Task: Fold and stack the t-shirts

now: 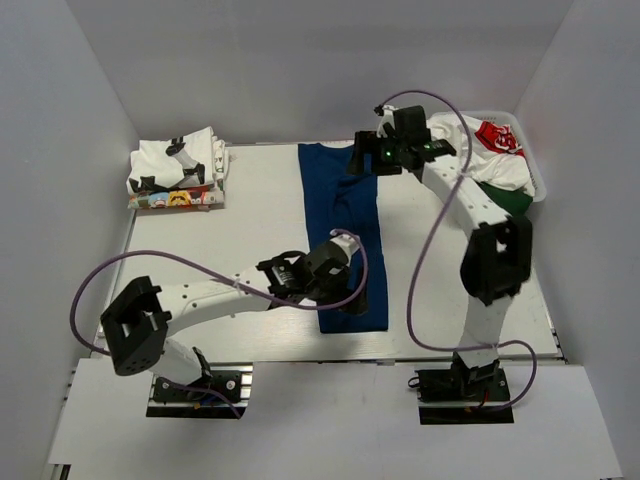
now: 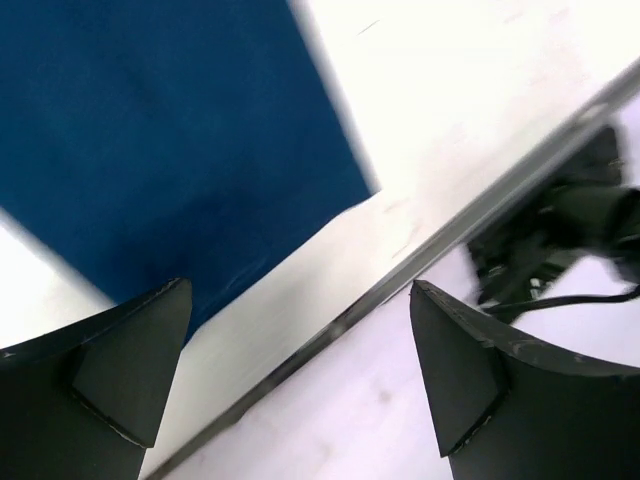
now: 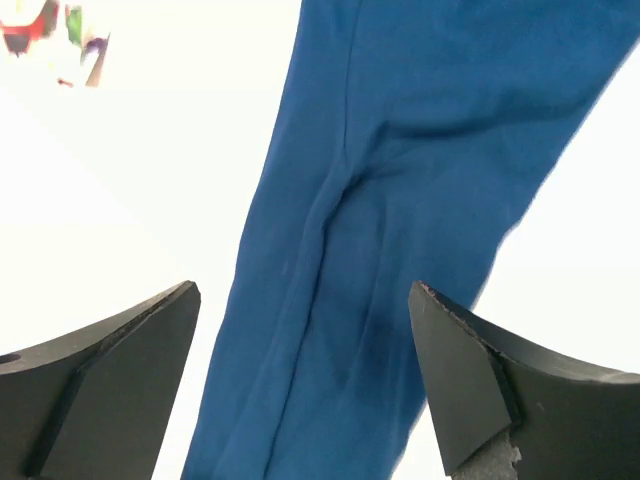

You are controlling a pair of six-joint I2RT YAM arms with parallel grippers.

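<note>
Blue shirt lay as a long folded strip on the table. Left gripper hung wide open and empty above its near end; right gripper, equally open and empty, above its far end.

A lab test cell: white walls box in the robot table.

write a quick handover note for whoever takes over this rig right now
Left gripper: open, empty, over the near end of the blue t-shirt.
Right gripper: open, empty, over its far end.
Done: folded stack at the far left; blue t-shirt folded into a long strip mid-table.
Left: fold the strip across and stack it, then do the unfolded t-shirts in the basket at the far right.
</note>
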